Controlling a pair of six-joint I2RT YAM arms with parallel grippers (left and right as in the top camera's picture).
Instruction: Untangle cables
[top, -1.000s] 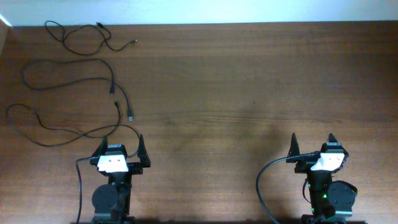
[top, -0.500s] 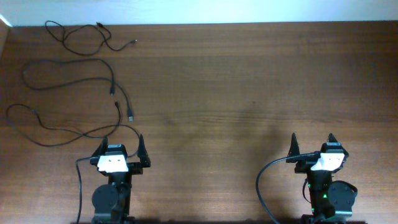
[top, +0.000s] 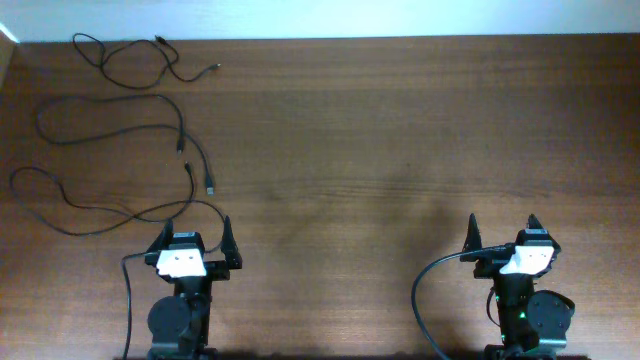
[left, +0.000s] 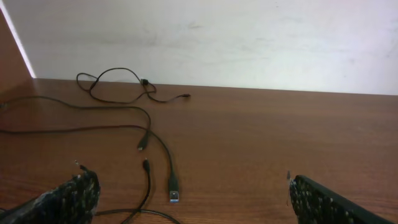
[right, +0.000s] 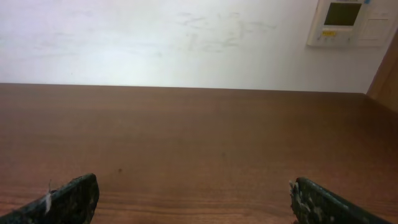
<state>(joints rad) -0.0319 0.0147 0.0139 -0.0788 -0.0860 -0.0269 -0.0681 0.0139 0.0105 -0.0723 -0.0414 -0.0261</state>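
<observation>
Three thin black cables lie apart from one another at the table's left. The far one (top: 210, 69) loops by the back edge (left: 143, 82). The middle one ends in a silvery plug (top: 210, 187) (left: 173, 196). The nearest one (top: 189, 180) (left: 145, 165) curls widely, and its tail runs just in front of my left gripper (top: 196, 228) (left: 189, 182). That gripper stands open at the front left with nothing between its fingers. My right gripper (top: 503, 222) (right: 193, 185) is open at the front right over bare wood, far from the cables.
A white wall runs behind the table's back edge, with a wall panel (right: 351, 22) at upper right. The table's left edge (top: 6, 60) is close to the cables. Thicker black wires (top: 128, 300) (top: 418, 290) hang by each arm's base.
</observation>
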